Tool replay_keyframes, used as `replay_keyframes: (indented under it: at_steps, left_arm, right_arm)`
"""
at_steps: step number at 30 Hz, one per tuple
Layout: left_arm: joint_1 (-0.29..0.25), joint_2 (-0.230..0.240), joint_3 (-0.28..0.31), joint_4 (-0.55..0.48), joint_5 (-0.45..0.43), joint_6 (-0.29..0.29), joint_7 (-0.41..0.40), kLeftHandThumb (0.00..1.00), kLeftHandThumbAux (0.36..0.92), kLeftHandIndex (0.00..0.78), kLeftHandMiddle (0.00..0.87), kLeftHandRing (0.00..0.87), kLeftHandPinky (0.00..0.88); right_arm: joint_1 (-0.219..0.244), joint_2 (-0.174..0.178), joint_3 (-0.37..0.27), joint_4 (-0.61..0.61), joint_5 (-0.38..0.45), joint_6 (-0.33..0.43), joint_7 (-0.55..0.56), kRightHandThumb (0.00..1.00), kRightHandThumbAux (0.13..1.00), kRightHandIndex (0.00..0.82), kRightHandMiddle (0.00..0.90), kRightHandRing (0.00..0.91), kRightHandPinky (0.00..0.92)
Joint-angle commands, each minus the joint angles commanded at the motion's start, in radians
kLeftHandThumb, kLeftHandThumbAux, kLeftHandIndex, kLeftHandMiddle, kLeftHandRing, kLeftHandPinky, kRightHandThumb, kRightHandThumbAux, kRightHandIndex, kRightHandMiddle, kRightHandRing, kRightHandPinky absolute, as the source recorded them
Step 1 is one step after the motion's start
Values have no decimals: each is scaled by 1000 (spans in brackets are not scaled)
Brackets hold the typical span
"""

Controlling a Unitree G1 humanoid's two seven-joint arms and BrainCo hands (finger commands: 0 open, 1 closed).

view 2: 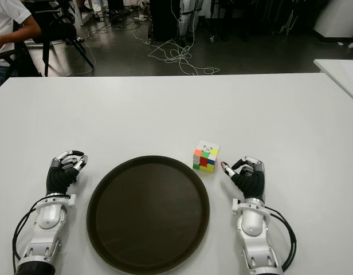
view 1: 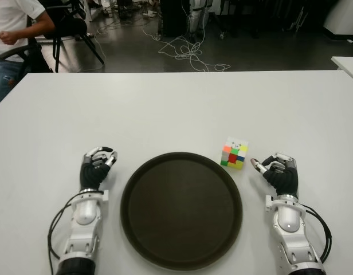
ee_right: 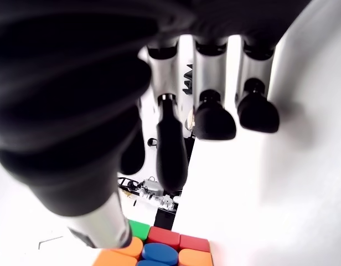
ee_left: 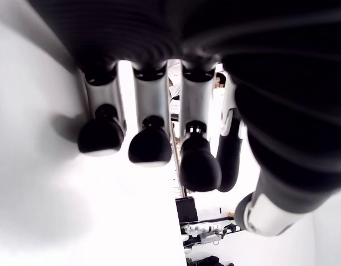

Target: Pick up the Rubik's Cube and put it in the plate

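Note:
The Rubik's Cube (view 1: 234, 153) stands on the white table (view 1: 165, 109), just off the far right rim of the dark round plate (view 1: 181, 213). Nothing lies in the plate. My right hand (view 1: 269, 167) shows to the right of the cube, a short gap away, with its fingers loosely bent and holding nothing. The right wrist view has the cube (ee_right: 159, 250) beside the thumb, not touching it. On the plate's left side is my left hand (view 1: 101, 158), relaxed and holding nothing. Its fingers (ee_left: 151, 145) hang over bare table.
A seated person (view 1: 10, 26) and a chair are beyond the table's far left corner. Cables (view 1: 188, 51) lie on the floor behind the table. The corner of another white table (view 1: 349, 64) shows at the right edge.

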Motion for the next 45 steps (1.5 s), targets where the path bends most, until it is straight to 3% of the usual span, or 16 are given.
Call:
replay_keyframes:
  at_steps: [30, 45]
  left_arm:
    - [-8, -12, 16, 16, -4, -7, 24, 707, 705, 444, 820, 836, 829]
    - [-7, -15, 23, 16, -26, -21, 1, 706, 706, 444, 812, 828, 820]
  right_arm:
    - [2, -3, 1, -15, 5, 18, 9, 238, 849, 686, 792, 809, 806]
    - [-1, 20, -15, -3, 13, -60, -41, 179, 849, 695, 802, 817, 819]
